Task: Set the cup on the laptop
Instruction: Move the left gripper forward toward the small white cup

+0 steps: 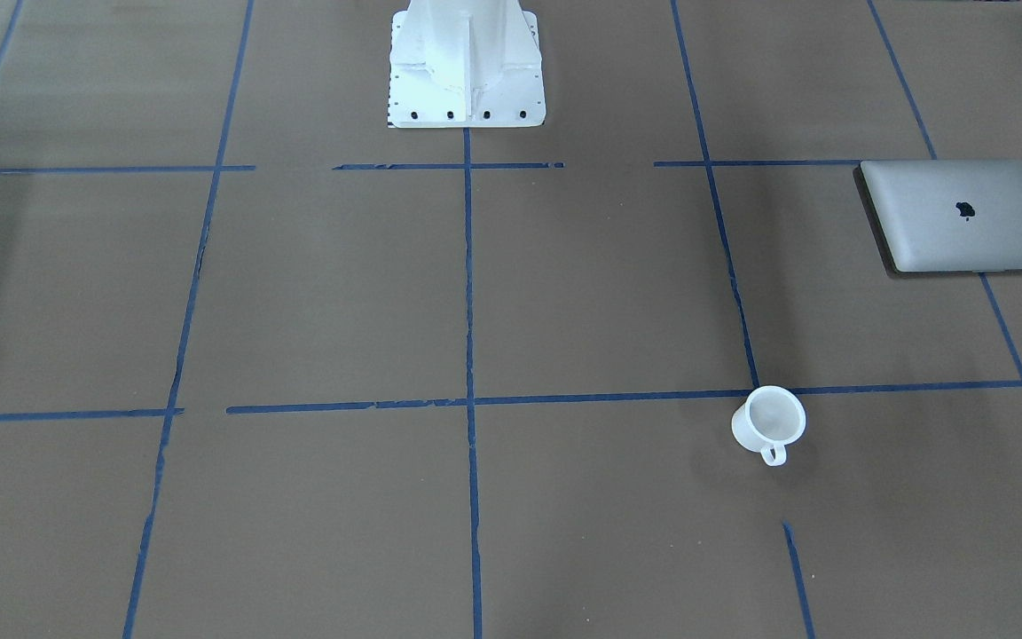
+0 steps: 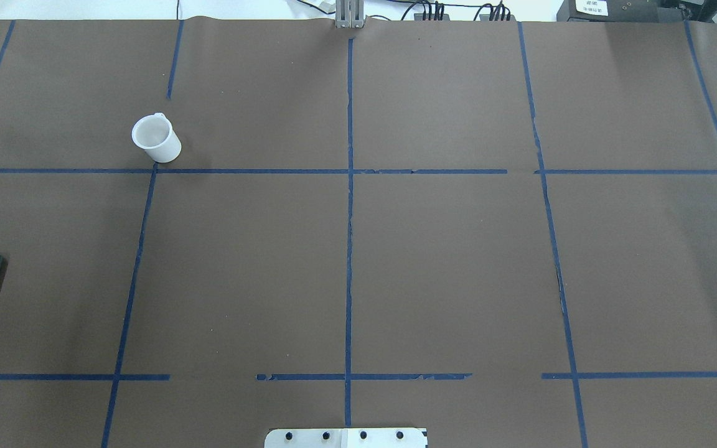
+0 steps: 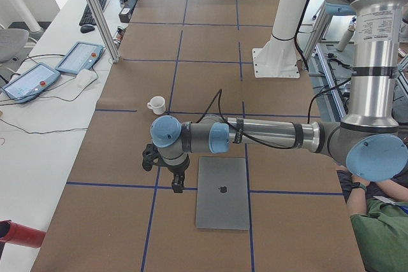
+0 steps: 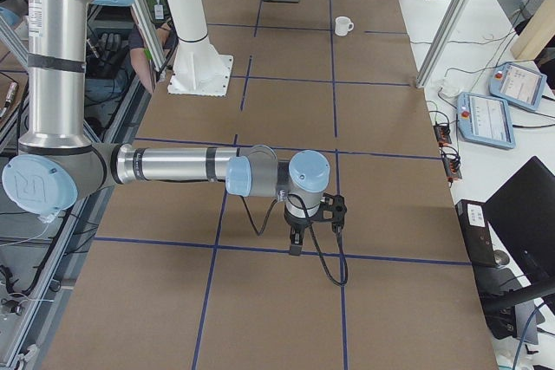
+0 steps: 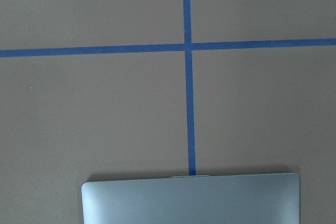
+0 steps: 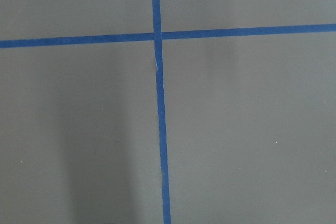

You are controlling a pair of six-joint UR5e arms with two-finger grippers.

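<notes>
My left gripper (image 3: 176, 186) hangs above the table (image 2: 445, 267) just beside the laptop (image 3: 222, 192), on the side of it away from my base. The wrist camera there looks down on one edge of the closed lid and a cross of blue tape (image 5: 187, 46). Only the side view shows these jaws, so I cannot tell whether they stand apart or together. The same goes for my right gripper (image 4: 296, 249), poised over bare paper at the opposite end.

The cup (image 3: 156, 104) stands upright, mouth up, on the table. From my left jaws it lies off toward the table's middle and, as far as I can judge, a little farther out from my base. It is apart from the laptop, with clear brown paper between. Its small loop handle points away from my base. From my right jaws it is well apart, most of the table's length lying between.

The left arm is plainly the nearer, and the laptop sits right beside it. I judge the job is the left's: reach out to the cup first, then bring it back onto the lid.
</notes>
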